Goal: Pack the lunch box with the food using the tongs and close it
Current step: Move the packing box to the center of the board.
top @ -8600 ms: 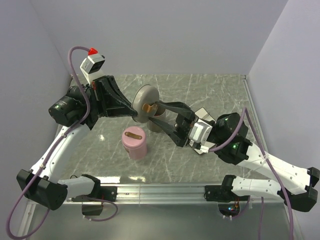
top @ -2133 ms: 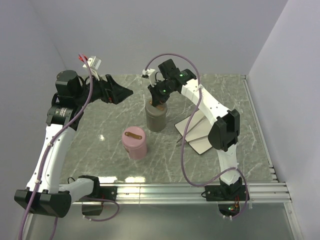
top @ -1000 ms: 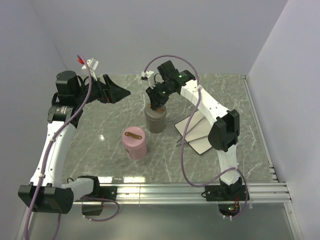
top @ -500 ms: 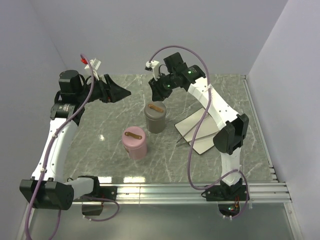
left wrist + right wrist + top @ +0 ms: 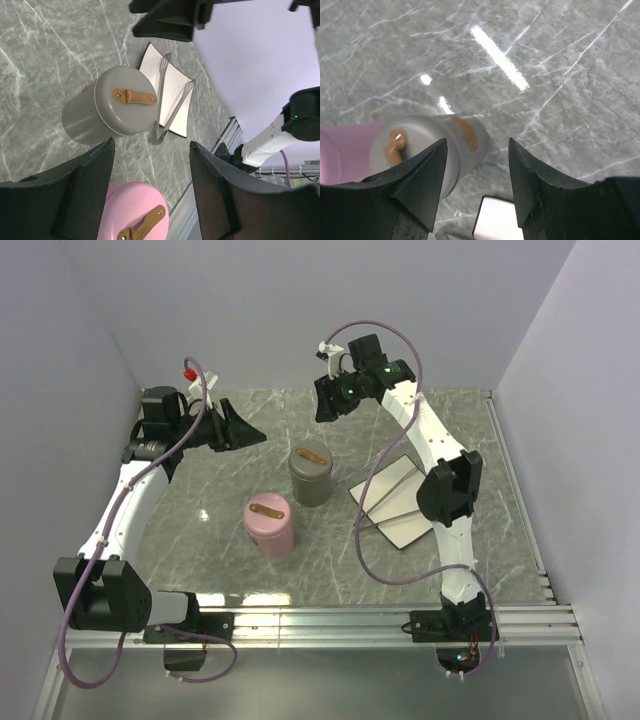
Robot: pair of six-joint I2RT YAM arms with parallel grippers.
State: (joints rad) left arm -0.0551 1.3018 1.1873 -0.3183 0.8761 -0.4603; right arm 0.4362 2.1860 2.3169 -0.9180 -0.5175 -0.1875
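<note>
The grey lunch box (image 5: 311, 473) stands mid-table with its lid on, brown handle on top; it also shows in the left wrist view (image 5: 112, 107) and, blurred, in the right wrist view (image 5: 427, 145). The silver tongs (image 5: 392, 504) lie on the white plate (image 5: 400, 483) to its right, also seen as tongs (image 5: 160, 100) on the plate (image 5: 175, 100). No food is in view. My left gripper (image 5: 250, 432) hovers left of the box, open and empty (image 5: 151, 145). My right gripper (image 5: 322, 408) hangs high behind the box, open and empty (image 5: 477, 142).
A pink lidded canister (image 5: 269, 525) with a brown handle stands in front of the grey one, also seen from the left wrist (image 5: 132, 215). A metal rail (image 5: 330, 622) runs along the near table edge. Walls close in on the left, back and right.
My right gripper has let go of the grey lid's handle and drawn back behind the box, its jaws widening. My left gripper has moved down and back, its jaws wider than before.
</note>
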